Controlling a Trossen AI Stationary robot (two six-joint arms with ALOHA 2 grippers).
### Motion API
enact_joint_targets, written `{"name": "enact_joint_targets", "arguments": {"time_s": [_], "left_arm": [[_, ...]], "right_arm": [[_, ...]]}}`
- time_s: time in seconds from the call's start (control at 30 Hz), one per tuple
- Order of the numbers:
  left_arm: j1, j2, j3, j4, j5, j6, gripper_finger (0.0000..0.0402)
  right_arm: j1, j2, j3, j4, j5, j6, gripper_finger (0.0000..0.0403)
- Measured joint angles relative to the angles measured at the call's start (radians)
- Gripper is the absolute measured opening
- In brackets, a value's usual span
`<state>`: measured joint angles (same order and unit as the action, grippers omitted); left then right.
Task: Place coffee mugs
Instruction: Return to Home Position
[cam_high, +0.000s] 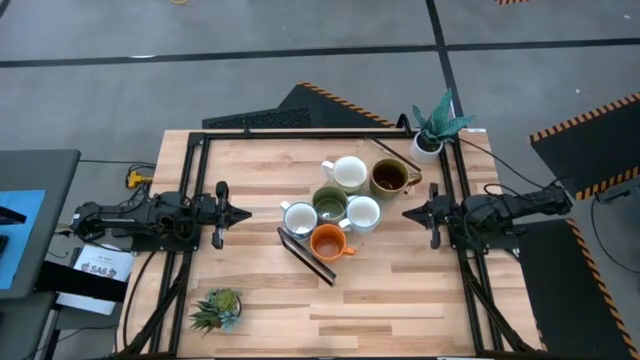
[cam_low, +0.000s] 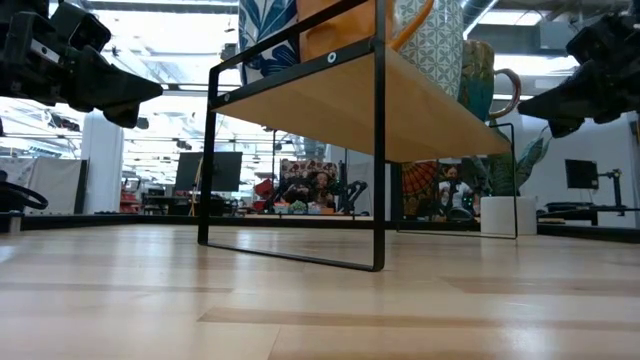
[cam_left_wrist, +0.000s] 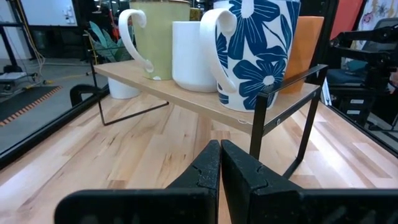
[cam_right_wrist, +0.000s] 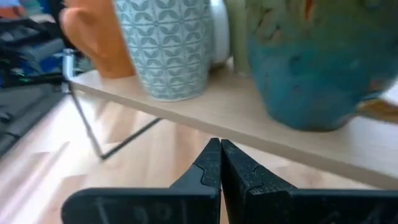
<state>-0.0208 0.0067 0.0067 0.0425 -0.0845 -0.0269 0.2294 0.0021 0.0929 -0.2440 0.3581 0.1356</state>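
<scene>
1. The shelf (cam_high: 305, 256) is a low black-framed stand with a wooden top, set at mid-bench (cam_high: 400, 300). All six mugs stand upright on it, bunched close together.
2. On the shelf's far side stands a white mug (cam_high: 347, 172). Just beside it, toward the right arm, is the dark brown mug (cam_high: 389, 178).
3. In the shelf's middle stands the olive green mug (cam_high: 329, 204). A pale mug (cam_high: 362, 213) is just beside it toward the right arm, and a second white mug (cam_high: 299, 218) just beside it toward the left arm.
4. On the shelf's near side stands the orange mug (cam_high: 328, 241), its handle turned toward the right arm.
5. Outer surfaces, seen from the shelf's two ends:
   - The second white mug bears dark blue flowers.
   - The pale mug has a fine teal geometric pattern.
   - The dark brown mug is glazed teal-blue outside.
6. The left gripper (cam_high: 238, 213) hangs off the shelf's left end. It points at the shelf, clear of it and above the bench. Its jaws are closed tight together with nothing between them.
7. The right gripper (cam_high: 412, 212) hangs off the shelf's right end, likewise pointing at the shelf and clear of it. Its jaws are closed on nothing.
8. A white pot with teal leaves (cam_high: 432, 130) stands just beyond the shelf's far right corner. A spiky green potted plant (cam_high: 217, 310) stands well apart from the shelf, out past its near left corner.
</scene>
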Motion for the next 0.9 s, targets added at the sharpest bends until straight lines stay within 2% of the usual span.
{"name": "enact_joint_targets", "arguments": {"time_s": [0.17,0.9], "left_arm": [[0.0,0.0,0.0,0.0,-0.001,0.0,0.0],[0.0,0.0,0.0,0.0,-0.001,0.0,0.0]], "right_arm": [[0.023,0.0,0.0,0.0,-0.016,0.073,0.0023],[0.022,0.0,-0.002,-0.002,0.007,0.067,0.0039]]}}
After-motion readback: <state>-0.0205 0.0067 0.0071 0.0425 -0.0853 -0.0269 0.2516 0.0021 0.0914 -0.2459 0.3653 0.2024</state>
